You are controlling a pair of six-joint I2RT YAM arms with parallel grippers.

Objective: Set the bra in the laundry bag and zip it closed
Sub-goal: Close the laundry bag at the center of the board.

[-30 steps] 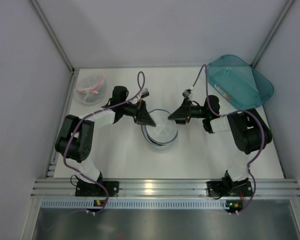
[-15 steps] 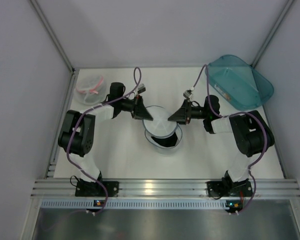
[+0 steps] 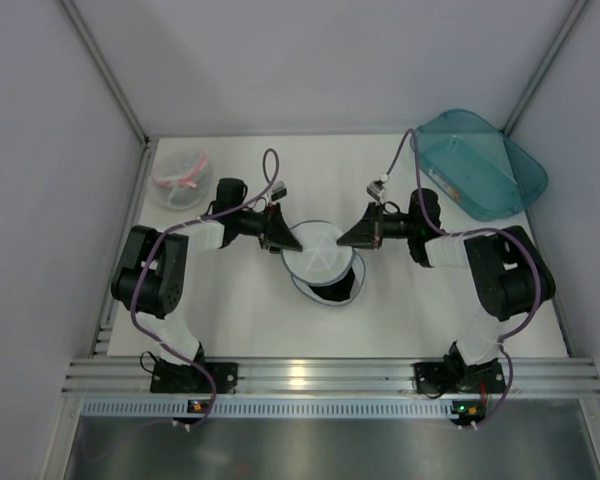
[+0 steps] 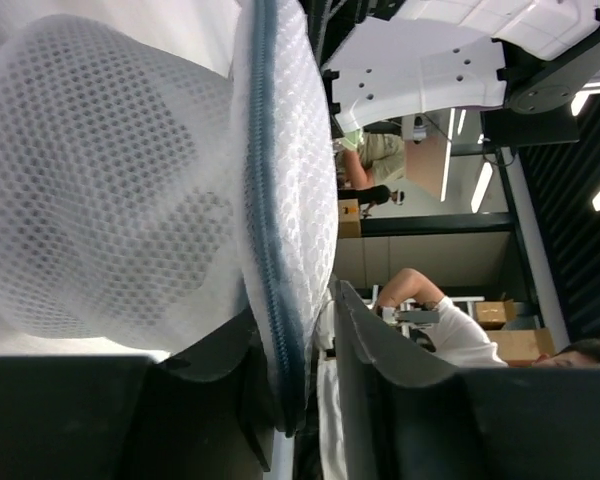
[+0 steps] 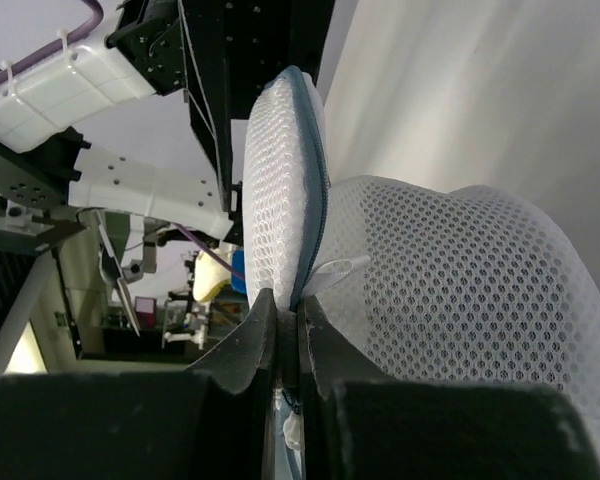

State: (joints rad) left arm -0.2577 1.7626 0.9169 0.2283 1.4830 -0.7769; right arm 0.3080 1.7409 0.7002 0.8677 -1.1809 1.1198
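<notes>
Right gripper (image 5: 288,308) pinched tight on laundry bag (image 3: 320,258) rim, left gripper (image 4: 298,335) parted loosely around it, so unzipped bag could slip free and bra (image 3: 332,291) spill out.

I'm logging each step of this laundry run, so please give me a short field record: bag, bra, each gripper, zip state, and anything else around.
bag: round white mesh laundry bag with grey zip rim, mid white table, near side gaping
bra: small black fabric bra, showing inside the gap
left gripper: open, jaws astride the bag's rim
right gripper: shut on the bag's rim
zip: not closed
elsewhere: pink-rimmed round mesh bag far left; teal plastic bin far right
</notes>
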